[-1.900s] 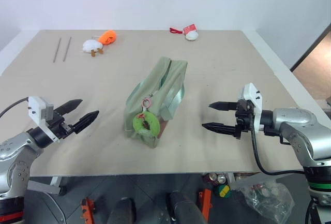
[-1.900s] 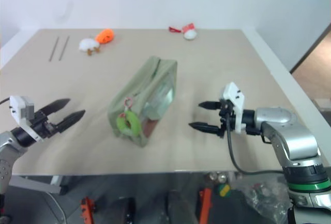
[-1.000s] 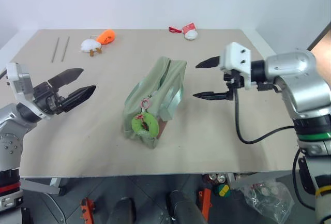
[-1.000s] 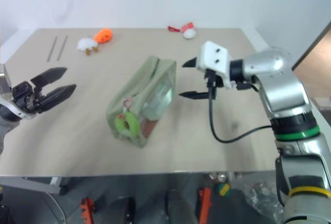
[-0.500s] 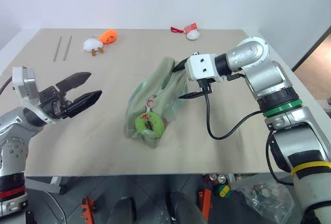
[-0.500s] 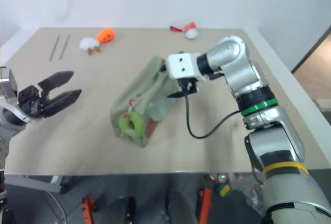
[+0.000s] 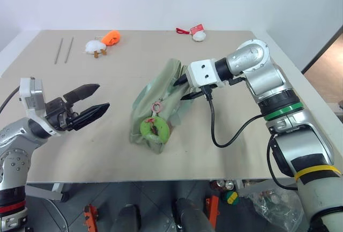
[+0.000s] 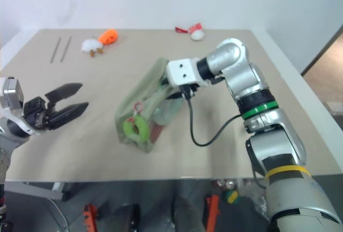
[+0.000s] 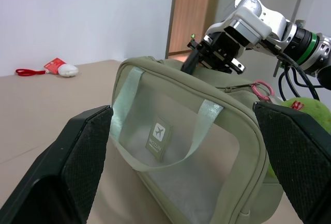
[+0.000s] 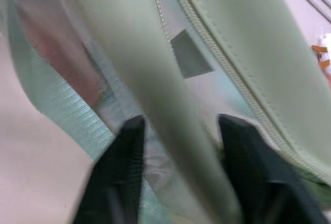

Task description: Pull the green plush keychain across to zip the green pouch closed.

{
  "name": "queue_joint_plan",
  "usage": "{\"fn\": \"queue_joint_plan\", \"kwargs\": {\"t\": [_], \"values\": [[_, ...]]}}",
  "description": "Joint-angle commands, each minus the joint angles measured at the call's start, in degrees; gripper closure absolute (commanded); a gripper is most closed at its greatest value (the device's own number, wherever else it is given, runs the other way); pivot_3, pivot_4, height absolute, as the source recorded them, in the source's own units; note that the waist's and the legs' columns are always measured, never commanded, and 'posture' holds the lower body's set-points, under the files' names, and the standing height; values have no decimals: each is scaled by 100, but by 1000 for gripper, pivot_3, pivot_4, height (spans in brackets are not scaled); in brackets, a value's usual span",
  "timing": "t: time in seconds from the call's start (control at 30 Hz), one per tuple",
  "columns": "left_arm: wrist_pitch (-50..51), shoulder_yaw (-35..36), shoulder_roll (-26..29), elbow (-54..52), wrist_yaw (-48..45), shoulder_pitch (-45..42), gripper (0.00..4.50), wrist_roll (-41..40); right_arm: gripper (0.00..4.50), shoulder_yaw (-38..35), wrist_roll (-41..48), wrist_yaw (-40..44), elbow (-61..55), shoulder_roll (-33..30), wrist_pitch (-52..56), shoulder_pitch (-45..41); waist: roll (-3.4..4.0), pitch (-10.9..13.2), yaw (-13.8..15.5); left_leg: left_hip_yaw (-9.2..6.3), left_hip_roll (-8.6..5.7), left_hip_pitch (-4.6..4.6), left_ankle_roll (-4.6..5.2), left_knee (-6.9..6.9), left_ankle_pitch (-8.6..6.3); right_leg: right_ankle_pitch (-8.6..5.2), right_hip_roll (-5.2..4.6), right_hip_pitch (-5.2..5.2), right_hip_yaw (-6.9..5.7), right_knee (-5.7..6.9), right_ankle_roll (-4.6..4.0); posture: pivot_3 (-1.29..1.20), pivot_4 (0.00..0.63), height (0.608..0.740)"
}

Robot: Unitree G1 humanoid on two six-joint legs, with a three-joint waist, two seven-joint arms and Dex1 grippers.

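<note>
The green pouch point(image 7: 161, 106) lies mid-tabletop, the green plush keychain point(image 7: 153, 128) hanging at its 6 o'clock end. The right end effector point(image 7: 183, 87) pinches the pouch's fabric edge at 2 o'clock, anchoring it; that hold should stay firm. The left end effector point(image 7: 96, 109), at 9 o'clock, is spread wide and should take the keychain squarely, then pull along the zipper line.

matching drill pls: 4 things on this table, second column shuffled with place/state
1 green plush keychain
2 green pouch
3 left pincer
4 orange-and-white plush toy

A far edge of table, left side
B open, held apart from the pouch
C hangs at pouch's near end
D mid-table, right pincer closing on its far part

Pairs: 1-C, 2-D, 3-B, 4-A
</note>
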Motion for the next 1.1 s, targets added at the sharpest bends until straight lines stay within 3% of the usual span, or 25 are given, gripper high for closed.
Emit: {"fn": "queue_joint_plan", "kwargs": {"t": [0.03, 0.1, 0.13, 0.33, 0.5, 0.73, 1.1], "values": [[-26, 34, 75, -211, -41, -29, 0, -17, 3712, -79, -7, 94, 61, -33, -98, 29, 0, 0, 0, 0, 0, 0, 0, 0, 0, 0, 0, 0, 0, 0, 0, 0, 150, 740], [-48, -14, 52, -194, -46, -34, 0, 23, 4444, -80, -59, 80, 124, -45, -163, 30, 0, 0, 0, 0, 0, 0, 0, 0, 0, 0, 0, 0, 0, 0, 0, 0, 150, 740], [-61, -44, 42, -188, -52, -31, 0, 44, 4488, -85, -88, 68, 154, -59, -172, 27, 0, 0, 0, 0, 0, 0, 0, 0, 0, 0, 0, 0, 0, 1, 0, 0, 150, 740], [-117, -96, -69, -178, -18, -36, 0, 59, 4488, -169, -341, -206, 194, -279, -292, -97, 0, 0, 0, 0, -1, 2, -3, 3, 2, 1, 0, 2, 1, 1, -1, 0, 150, 740], [-155, -84, -240, -248, 22, 68, 0, 59, 4488, -441, -28, 185, -633, -896, -23, -78, 1, 1, 51, -1, -8, -2, -13, 9, 8, -5, -7, 5, 3, 1, -10, 0, 150, 740], [-148, -172, -402, -605, -26, 114, 0, -77, 4488, -781, 356, 546, -2052, -1771, 651, 138, 3, 2, 30, 1, -4, -3, -8, 0, 2, -10, -3, -3, 3, 1, 3, 0, 150, 740], [160, -97, -196, -845, -8, -793, 0, -762, 4488, -701, -104, 6, -3341, -2139, 2465, 975, 5, 3, 11, 3, -9, 4, -9, 9, 4, -17, -3, -2, 11, 24, -6, 0, 150, 740]]}}
